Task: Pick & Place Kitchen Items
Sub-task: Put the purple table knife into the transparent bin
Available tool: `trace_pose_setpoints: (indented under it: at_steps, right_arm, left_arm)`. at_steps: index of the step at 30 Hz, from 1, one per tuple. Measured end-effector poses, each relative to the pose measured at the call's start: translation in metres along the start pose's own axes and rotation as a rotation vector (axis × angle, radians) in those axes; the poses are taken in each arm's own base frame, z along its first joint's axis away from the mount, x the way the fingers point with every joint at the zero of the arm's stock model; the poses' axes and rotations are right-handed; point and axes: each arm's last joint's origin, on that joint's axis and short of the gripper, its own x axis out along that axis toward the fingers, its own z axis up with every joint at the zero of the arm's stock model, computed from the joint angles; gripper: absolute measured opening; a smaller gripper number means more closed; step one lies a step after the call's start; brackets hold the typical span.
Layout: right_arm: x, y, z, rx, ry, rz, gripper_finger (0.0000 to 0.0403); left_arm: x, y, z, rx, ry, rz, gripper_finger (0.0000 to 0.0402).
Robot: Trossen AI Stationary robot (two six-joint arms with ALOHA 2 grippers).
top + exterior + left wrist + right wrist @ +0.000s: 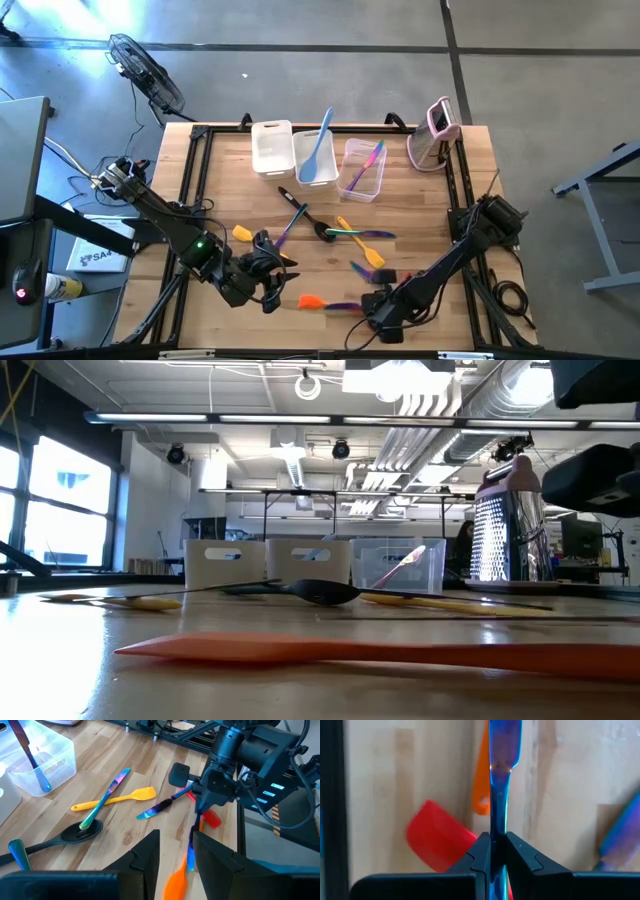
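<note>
A slim iridescent blue-purple utensil handle [499, 775] is pinched between the closed fingers of the right gripper [498, 847] at the table's near edge, beside an orange silicone spatula [311, 301]. The left gripper [176, 851] is held part-open and empty nearby.

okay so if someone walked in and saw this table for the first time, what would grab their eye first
Probably the right gripper at the table's near edge, shut on a shiny blue-purple utensil beside an orange spatula. Next, the colourful utensils scattered mid-table, and the light blue spoon standing out of a tub along the far edge.
</note>
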Motion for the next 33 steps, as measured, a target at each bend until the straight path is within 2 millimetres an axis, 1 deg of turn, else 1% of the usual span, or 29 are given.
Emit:
trace_pose_setpoints:
  at_steps: [12,20,23,26,33]
  right_arm:
    - [-0.001,0.003,0.004,0.003,-0.038,0.03,0.0029]
    - [-0.013,0.011,0.014,-0.016,-0.069,0.047,0.0029]
    - [-0.02,0.015,0.017,-0.024,-0.06,0.039,0.0029]
    - [-0.03,0.018,0.019,-0.038,-0.047,-0.005,0.0028]
    - [-0.064,0.02,0.025,-0.073,0.015,-0.153,0.0028]
  left_arm:
    - [0.0,0.0,0.0,0.0,0.0,0.0,0.0116]
    - [0.0,0.0,0.0,0.0,0.0,0.0,0.0116]
    - [0.0,0.0,0.0,0.0,0.0,0.0,0.0116]
    - [0.0,0.0,0.0,0.0,0.0,0.0,0.0116]
    - [0.0,0.0,0.0,0.0,0.0,0.0,0.0116]
